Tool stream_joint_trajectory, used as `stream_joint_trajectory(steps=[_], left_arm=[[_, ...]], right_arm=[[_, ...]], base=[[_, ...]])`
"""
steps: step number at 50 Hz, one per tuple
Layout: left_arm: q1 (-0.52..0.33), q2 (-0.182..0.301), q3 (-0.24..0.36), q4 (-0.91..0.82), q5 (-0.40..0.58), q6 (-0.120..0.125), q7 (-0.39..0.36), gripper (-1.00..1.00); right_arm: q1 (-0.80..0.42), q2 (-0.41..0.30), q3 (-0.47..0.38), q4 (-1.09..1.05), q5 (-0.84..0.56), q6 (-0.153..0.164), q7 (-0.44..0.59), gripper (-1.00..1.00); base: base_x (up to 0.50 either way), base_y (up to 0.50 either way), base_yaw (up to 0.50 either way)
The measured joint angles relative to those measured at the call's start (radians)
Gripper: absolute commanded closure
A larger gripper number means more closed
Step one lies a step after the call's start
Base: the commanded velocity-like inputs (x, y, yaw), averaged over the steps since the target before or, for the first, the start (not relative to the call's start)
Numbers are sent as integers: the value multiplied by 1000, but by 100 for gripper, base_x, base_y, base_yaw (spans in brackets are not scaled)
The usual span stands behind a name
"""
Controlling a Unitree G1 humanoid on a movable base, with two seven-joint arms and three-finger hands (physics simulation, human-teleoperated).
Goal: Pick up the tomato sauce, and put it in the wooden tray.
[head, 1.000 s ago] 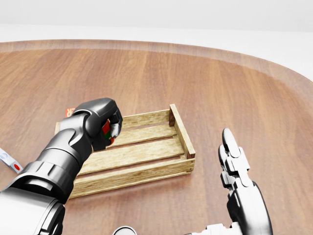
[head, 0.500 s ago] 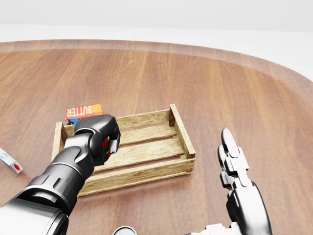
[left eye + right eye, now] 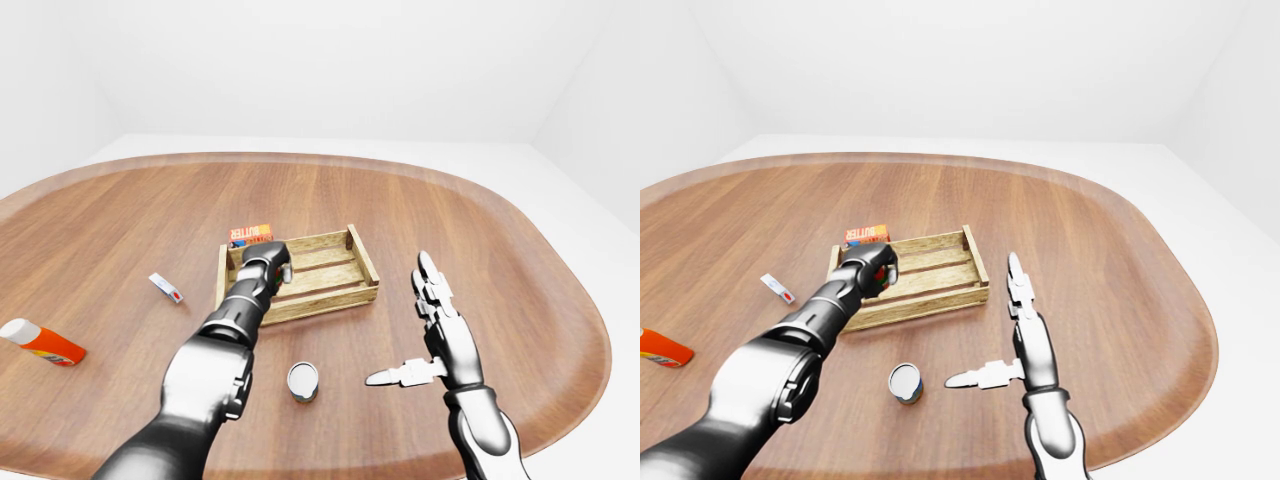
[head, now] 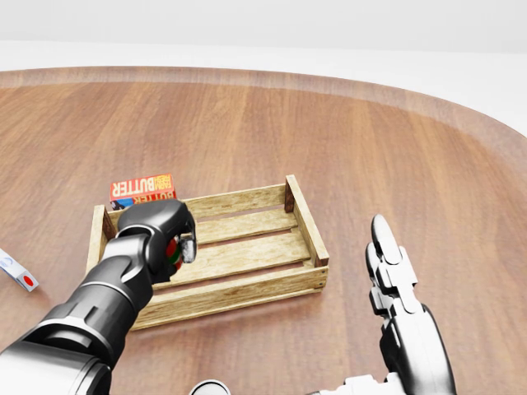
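The wooden tray [image 4: 306,220] lies in the middle of the round wooden table. My left hand [image 4: 181,241] hangs low over the tray's left part, shut on the tomato sauce [image 4: 174,248], a small can. Only a patch of its red and green label shows between the fingers. I cannot tell whether the can touches the tray's slats. My right hand [image 3: 412,335] is open to the right of the tray and below it in the left-eye view, fingers straight and thumb spread, with nothing in it.
A butter box [image 4: 142,189] lies just beyond the tray's upper left corner. In the left-eye view, a tin can [image 3: 302,381] stands below the tray, a small white and red tube [image 3: 166,288] lies to its left, and an orange and white bottle [image 3: 42,342] lies at the far left.
My left hand has sunk with the can toward the tray's left part, uncovering the butter box behind it. The right hand has stayed where it was.
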Motion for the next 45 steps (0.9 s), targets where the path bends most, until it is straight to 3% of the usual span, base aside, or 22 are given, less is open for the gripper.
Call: stream_joint_trajectory(steps=[1, 2, 45], left_arm=[[-1, 1, 1, 0, -1, 0, 5, -21], [-1, 1, 1, 0, -1, 0, 10, -100], [1, 2, -11, -7, 33, 0, 41, -100]], right_arm=[[0, 0, 0, 0, 0, 0, 0, -100], [0, 0, 1, 0, -1, 0, -1, -100], [-4, -2, 5, 8, -8, 0, -5, -100]], base=[[0, 0, 0], [0, 0, 0], [0, 0, 0]])
